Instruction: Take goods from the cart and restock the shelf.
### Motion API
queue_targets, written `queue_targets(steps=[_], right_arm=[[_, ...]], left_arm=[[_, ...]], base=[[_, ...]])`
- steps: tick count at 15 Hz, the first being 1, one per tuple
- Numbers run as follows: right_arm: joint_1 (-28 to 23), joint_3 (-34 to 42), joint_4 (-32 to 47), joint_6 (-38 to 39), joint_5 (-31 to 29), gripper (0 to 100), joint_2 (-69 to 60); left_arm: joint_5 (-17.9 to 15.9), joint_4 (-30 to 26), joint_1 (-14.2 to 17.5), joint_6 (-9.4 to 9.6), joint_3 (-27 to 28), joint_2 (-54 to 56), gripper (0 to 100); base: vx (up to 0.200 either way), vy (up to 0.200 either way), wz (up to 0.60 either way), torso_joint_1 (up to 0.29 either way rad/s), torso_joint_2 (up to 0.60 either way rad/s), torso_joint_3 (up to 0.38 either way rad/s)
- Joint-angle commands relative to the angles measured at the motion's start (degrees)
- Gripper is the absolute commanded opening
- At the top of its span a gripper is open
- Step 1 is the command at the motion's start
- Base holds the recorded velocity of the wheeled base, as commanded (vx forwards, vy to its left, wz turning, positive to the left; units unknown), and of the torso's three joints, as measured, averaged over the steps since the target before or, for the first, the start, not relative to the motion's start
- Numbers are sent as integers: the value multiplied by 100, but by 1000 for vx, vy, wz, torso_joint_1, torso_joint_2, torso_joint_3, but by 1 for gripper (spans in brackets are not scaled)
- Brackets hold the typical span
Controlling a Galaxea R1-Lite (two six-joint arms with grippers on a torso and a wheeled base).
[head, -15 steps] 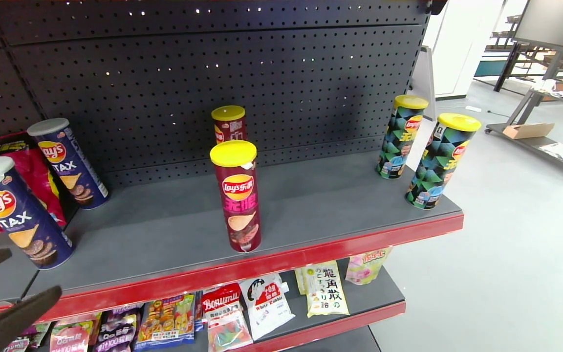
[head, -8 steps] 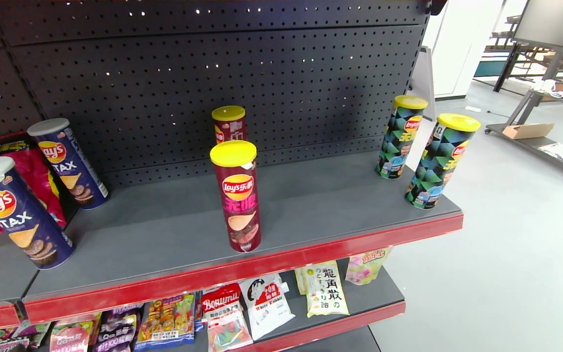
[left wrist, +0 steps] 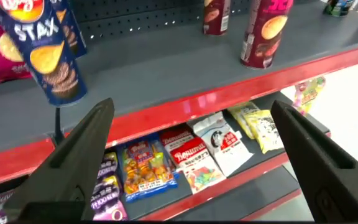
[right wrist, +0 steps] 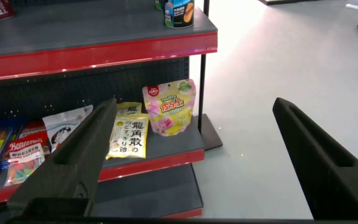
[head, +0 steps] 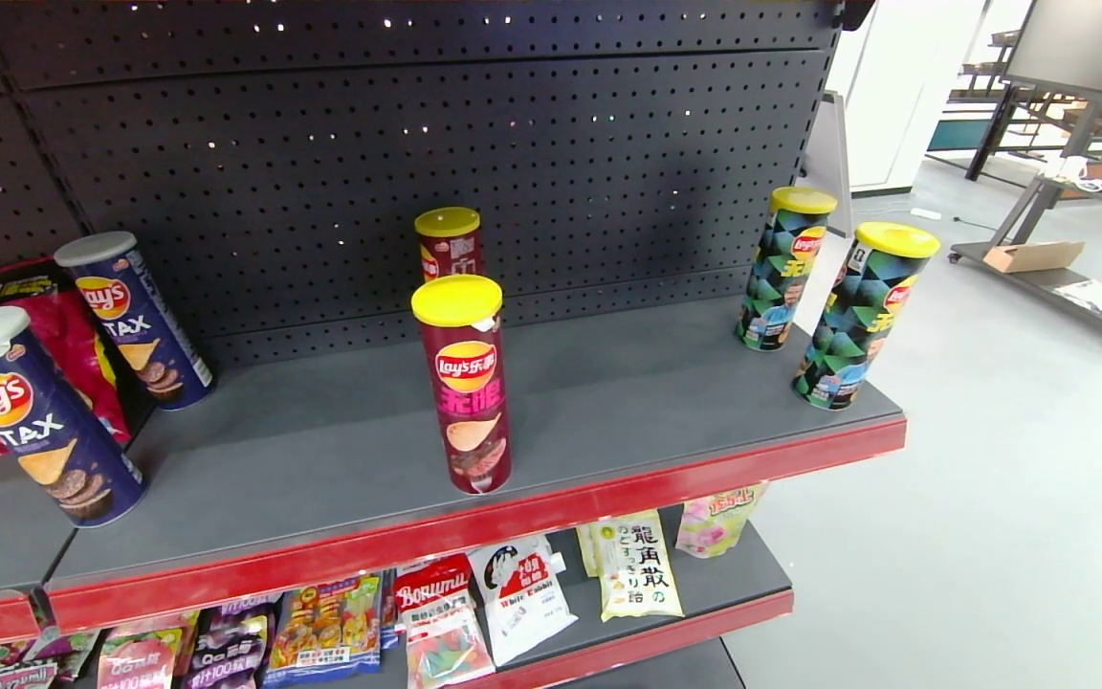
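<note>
**Upper shelf** [head: 321, 459], grey deck with a red front lip. We count six upright crisp tubes on it.
- Front maroon tube [head: 465, 383], yellow lid, mid-shelf near the lip.
- Rear maroon tube [head: 448, 241], directly behind the front one, close to the pegboard back [head: 321, 144].
- Front blue tube [head: 30, 421] and rear blue tube [head: 135, 321], grey lids, at the left end. A red crisp bag [head: 68, 354] sits between and behind them.
- Two patterned tubes at the right end, one near the corner [head: 862, 316] and one further back [head: 785, 268], standing apart.

**Lower shelf** [head: 742, 565]: flat sweet packets in a row (we leave their print unread), among them a white packet [head: 522, 593].

**Left gripper** [left wrist: 191, 109]: fingers spread wide with nothing between them. It is out in front of the red lip, to the right of the front blue tube.

**Right gripper** [right wrist: 194, 102]: also spread wide and empty. It faces the lower shelf's right end, where a pink-and-yellow packet [right wrist: 169, 106] stands beside a pale yellow packet [right wrist: 128, 130].

All the goods we see are on the shelves.
</note>
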State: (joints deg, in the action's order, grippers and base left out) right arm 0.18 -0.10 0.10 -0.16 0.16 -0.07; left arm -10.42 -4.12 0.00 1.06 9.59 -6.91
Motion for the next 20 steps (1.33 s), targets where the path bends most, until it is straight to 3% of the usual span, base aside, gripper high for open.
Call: queue_targets(steps=[1, 4, 5, 9, 18, 20], right_arm=[[-1, 1, -1, -11, 2, 100, 7], [-1, 1, -1, 25, -7, 100, 7], [-1, 1, -1, 16, 2, 100, 7], [-1, 1, -1, -19, 11, 100, 7], [-1, 1, -1, -19, 28, 100, 7], [-1, 1, -1, 7, 19, 100, 7]], left_arm=[[146, -133, 0, -18, -247, 595, 100], [269, -203, 0, -97, -494, 638, 100], [462, -107, 0, -106, -590, 638, 100], [515, -98, 0, -106, -599, 638, 100], [497, -89, 0, -132, -599, 638, 100], [506, -89, 0, -132, -599, 647, 100]], base=[[0, 0, 0, 0, 0, 0], [0, 0, 0, 0, 0, 0], [0, 0, 0, 0, 0, 0], [0, 0, 0, 0, 0, 0], [0, 0, 600, 7, 1, 3], [0, 0, 0, 0, 0, 0]])
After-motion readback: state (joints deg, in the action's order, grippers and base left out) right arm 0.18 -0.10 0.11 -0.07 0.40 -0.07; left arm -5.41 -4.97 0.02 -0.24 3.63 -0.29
